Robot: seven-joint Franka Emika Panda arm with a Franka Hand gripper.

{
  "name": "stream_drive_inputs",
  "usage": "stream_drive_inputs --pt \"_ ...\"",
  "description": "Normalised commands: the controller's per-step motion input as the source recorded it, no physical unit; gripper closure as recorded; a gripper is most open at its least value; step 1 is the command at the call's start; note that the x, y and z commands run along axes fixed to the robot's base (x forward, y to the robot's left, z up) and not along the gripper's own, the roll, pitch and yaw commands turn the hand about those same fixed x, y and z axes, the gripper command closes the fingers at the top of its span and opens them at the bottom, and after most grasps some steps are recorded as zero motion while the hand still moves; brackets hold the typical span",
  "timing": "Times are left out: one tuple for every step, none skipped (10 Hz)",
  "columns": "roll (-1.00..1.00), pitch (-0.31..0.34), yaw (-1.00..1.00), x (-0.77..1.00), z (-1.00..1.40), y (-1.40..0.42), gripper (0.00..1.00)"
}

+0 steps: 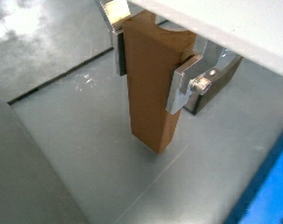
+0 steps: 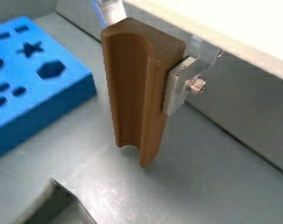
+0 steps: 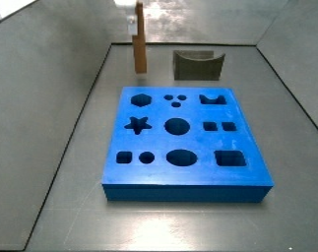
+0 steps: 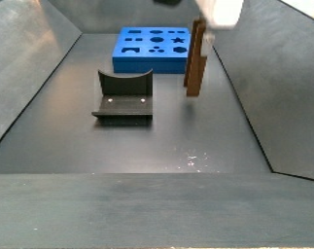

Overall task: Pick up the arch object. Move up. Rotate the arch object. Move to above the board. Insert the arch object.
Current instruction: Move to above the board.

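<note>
Dark grey notched block (image 3: pixel 198 65) sits on the surface behind the board (image 3: pixel 185 133), well apart from the arch (image 3: pixel 139 44); nothing blocks the board's holes. Fixture (image 4: pixel 124 97) stands near the arch in a side view. Gripper (image 1: pixel 154 54) comes down from above, jaws closed on the arch's upper part, silver fingers (image 2: pixel 180 80) pressing both sides. Arch (image 2: pixel 137 94) hangs upright, lower end just above the surface, beside the board's far corner.
</note>
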Motion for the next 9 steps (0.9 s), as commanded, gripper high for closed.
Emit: stream_drive_inputs --pt "-0.15 0.005 0.03 -0.02 1.00 -0.18 1.00" --pt "-0.14 0.027 0.03 -0.02 1.00 -0.17 1.00" --pt "-0.12 0.047 0.02 -0.02 1.00 -0.15 1.00" --pt "-0.11 0.061 0.02 -0.02 1.00 -0.15 1.00" --pt "-0.09 0.074 0.02 -0.01 1.00 -0.13 1.00" --pt "-0.09 0.076 0.02 -0.01 1.00 -0.13 1.00" --pt "-0.09 0.081 0.02 0.00 1.00 -0.11 1.00" --pt "-0.09 0.085 0.02 0.00 1.00 -0.10 1.00" --pt "-0.10 0.084 0.01 0.01 0.92 -0.08 1.00"
